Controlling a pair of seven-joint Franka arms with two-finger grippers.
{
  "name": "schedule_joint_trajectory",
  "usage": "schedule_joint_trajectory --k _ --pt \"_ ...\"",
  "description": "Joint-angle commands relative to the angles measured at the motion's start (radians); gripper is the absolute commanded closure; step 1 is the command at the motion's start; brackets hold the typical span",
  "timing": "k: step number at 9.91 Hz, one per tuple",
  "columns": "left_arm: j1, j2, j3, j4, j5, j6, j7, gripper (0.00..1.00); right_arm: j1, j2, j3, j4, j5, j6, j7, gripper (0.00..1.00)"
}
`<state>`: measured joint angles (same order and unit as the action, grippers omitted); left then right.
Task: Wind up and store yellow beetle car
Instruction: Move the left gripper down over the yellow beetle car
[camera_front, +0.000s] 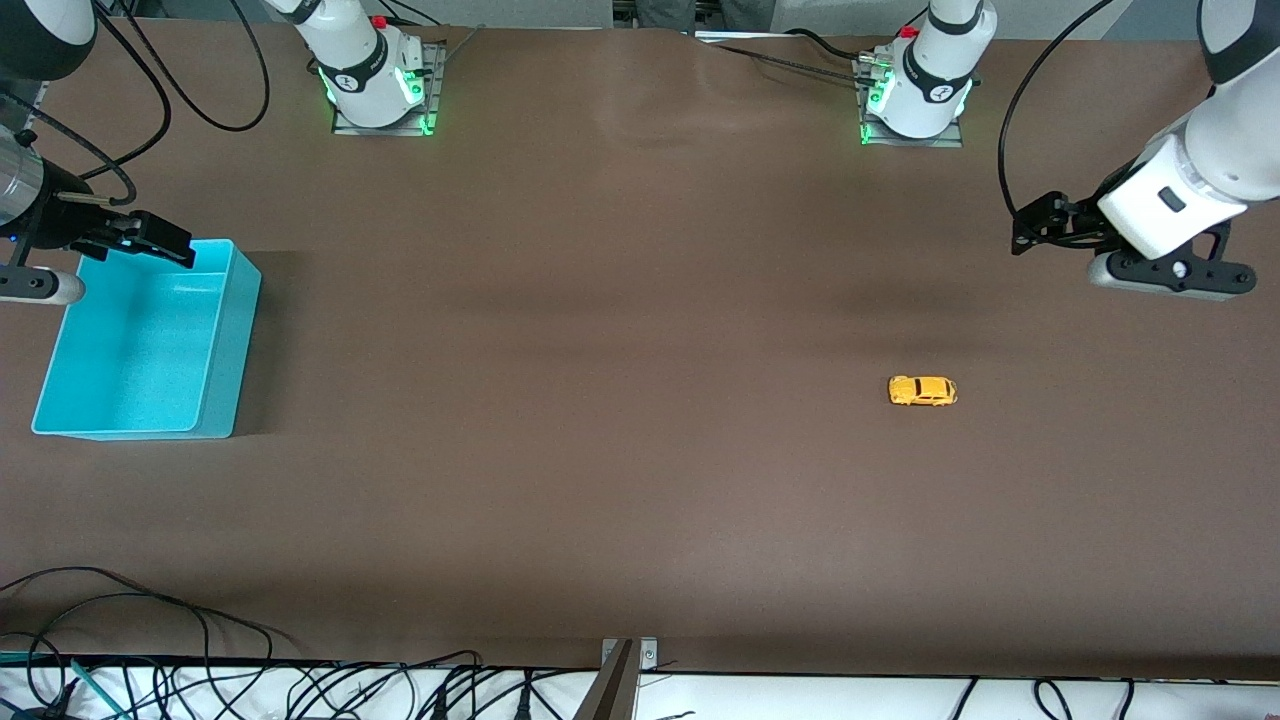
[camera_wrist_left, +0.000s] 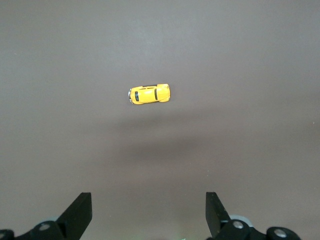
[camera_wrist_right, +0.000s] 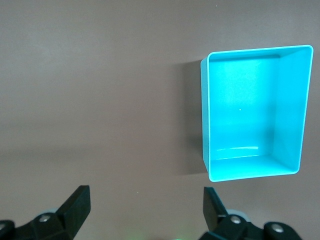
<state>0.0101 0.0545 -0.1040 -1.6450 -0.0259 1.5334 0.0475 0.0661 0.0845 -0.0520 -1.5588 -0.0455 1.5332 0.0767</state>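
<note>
The yellow beetle car (camera_front: 922, 390) stands on the brown table toward the left arm's end, alone. It also shows in the left wrist view (camera_wrist_left: 149, 93). My left gripper (camera_front: 1038, 226) hangs open and empty in the air, apart from the car; its open jaws show in the left wrist view (camera_wrist_left: 148, 216). The turquoise bin (camera_front: 232, 340) stands empty at the right arm's end and shows in the right wrist view (camera_wrist_right: 250, 100). My right gripper (camera_front: 160, 241) hangs open and empty over the bin's rim on the robots' side; it also shows in its own wrist view (camera_wrist_right: 147, 212).
The arm bases (camera_front: 380, 80) (camera_front: 915, 95) stand along the table's edge on the robots' side. Cables (camera_front: 300, 685) lie along the edge nearest the front camera. A wide stretch of bare brown table lies between the car and the bin.
</note>
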Motion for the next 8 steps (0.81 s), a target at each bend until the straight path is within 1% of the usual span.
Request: schedule_joint_trajectory --k 1,2,6,7,8 --pt "-0.001 0.056 0.004 0.013 0.001 -0.007 0.142 0.00 -0.003 -0.009 0.001 -0.013 -0.014 0.007 0.006 0.00" --pt "0.001 0.088 0.004 0.013 0.001 0.004 0.228 0.00 -0.003 -0.009 0.001 -0.015 -0.014 0.007 0.006 0.00" --pt "0.008 0.221 0.004 -0.016 0.000 0.177 0.590 0.00 -0.003 -0.009 0.001 -0.015 -0.014 -0.001 0.009 0.00" --pt "0.008 0.246 0.004 -0.042 0.000 0.244 0.701 0.00 -0.003 -0.008 0.001 -0.015 -0.007 -0.002 0.005 0.00" --pt "0.011 0.261 0.004 -0.106 0.000 0.349 0.826 0.00 -0.005 -0.008 0.001 -0.014 -0.007 -0.005 -0.002 0.00"
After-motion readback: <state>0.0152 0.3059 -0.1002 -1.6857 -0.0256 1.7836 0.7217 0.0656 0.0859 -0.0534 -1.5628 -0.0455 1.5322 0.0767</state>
